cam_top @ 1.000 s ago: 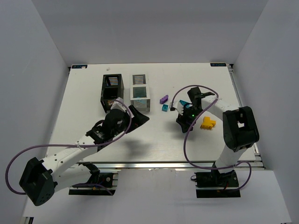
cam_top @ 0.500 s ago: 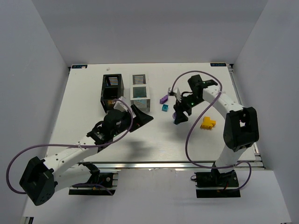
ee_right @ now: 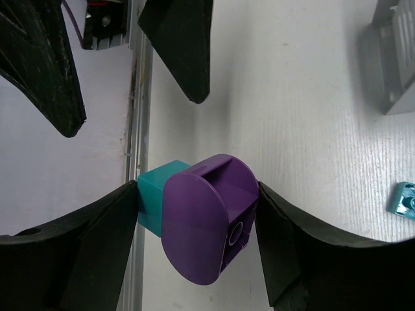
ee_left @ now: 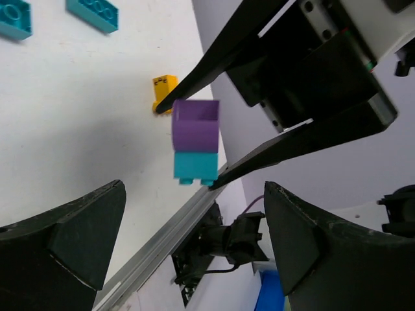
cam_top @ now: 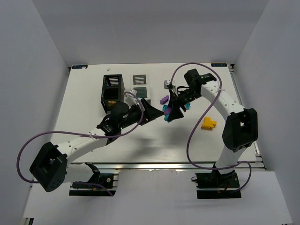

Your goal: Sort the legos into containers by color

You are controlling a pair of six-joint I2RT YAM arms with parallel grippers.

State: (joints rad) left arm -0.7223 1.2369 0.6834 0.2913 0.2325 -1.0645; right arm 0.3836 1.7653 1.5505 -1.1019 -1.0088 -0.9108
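right claw clamped on a purple-and-teal stack, left claw gaping beside it

the right gripper [cam_top: 170, 115] is closed on two bricks joined together, a purple lego [ee_left: 196, 126] sitting on a teal lego [ee_left: 194, 170]. its two fingers press the pair from opposite sides. in the overhead view this stack is about mid-bench, a little toward the far edge, with the right arm curving in from the right edge.

the left gripper [cam_top: 154, 113] points at that stack from the left, just beside it. its fingers [ee_left: 65, 240] are spread wide and there is nothing between them. the left wrist view shows the stack beyond the fingertips, apart from them.

a loose purple lego [cam_top: 164, 99] lies on the bench just on the far side of the two grippers. two loose teal legos [ee_left: 91, 11] lie close to the right gripper, and whether either touches it cannot be told. the yellow lego [cam_top: 209, 123] lies alone toward the right edge, well apart from the others.

the black container [cam_top: 112, 89] and the white container [cam_top: 140, 82] stand side by side toward the far-left part of the bench, the black one on the left. the left arm crosses in front of the near end of the white one. what lies inside either container cannot be made out.
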